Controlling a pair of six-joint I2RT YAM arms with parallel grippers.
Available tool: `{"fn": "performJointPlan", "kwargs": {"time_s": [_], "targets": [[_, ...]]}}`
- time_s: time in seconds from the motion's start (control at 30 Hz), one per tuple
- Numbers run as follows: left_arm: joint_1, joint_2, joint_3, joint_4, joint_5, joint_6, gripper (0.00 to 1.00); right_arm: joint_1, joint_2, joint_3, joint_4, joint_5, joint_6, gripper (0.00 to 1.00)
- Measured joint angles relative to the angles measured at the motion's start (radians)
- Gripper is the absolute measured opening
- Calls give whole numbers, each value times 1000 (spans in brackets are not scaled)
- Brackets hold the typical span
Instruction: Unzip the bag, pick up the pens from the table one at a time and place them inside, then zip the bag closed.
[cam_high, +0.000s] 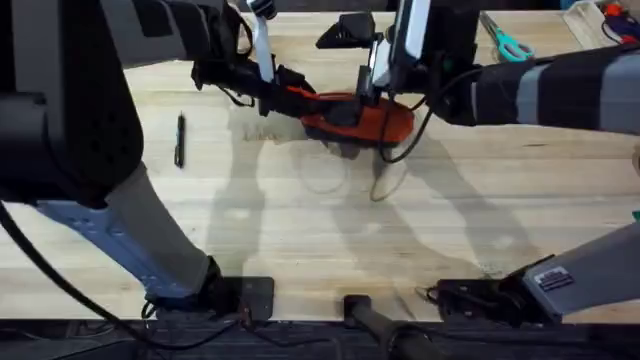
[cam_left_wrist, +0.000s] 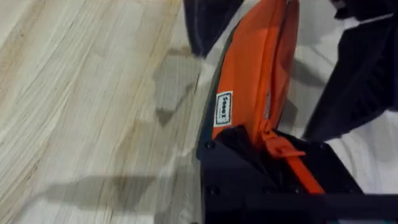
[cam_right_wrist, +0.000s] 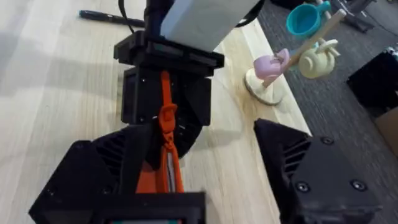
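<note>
Gripping the bag (cam_high: 372, 118) at its left end, my left gripper (cam_high: 290, 95) is clamped on the fabric beside the red pull (cam_left_wrist: 280, 144). My right gripper (cam_high: 372, 85) stands over the bag's middle, one open finger (cam_right_wrist: 118, 168) on either side of the zipper. Bare table (cam_high: 320, 230) opens toward six o'clock; one pen (cam_high: 179, 138) lies at nine. The white label's (cam_left_wrist: 223, 109) writing looks like Soooz.

bag (cam_left_wrist: 249, 93) label (cam_left_wrist: 223, 109) print looks like Soooz.

So the bag (cam_high: 365, 118) sits mid-bench (cam_high: 300, 230) toward the back, left hand (cam_high: 290, 95) at its left end, right hand (cam_high: 372, 95) over it. One pen (cam_high: 179, 139) lies well off left.
</note>
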Motion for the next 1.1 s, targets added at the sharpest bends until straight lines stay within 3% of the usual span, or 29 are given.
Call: {"fn": "performJointPlan", "kwargs": {"time_s": [0.23, 0.57, 0.77, 0.83, 0.87, 1.03, 1.1], "targets": [[0, 0, 0, 7, -2, -1, 41, -33, -70, 0, 3, -85, 34, 997], [0, 0, 0, 7, -2, -1, 42, -158, -99, 0, 0, -211, 142, 998], [0, 0, 0, 7, -2, 0, 44, -199, -99, 0, -161, -234, 198, 997], [0, 0, 0, 8, -2, 0, 125, -209, -99, 0, -216, -239, 207, 997], [0, 0, 0, 11, 0, 0, 220, -215, -99, 0, -236, -240, 210, 997], [0, 0, 0, 13, 6, -5, 939, -233, -99, 0, -259, -240, 217, 997], [0, 0, 0, 13, 7, -5, 989, -233, -99, 0, -259, -241, 217, 997]]}}
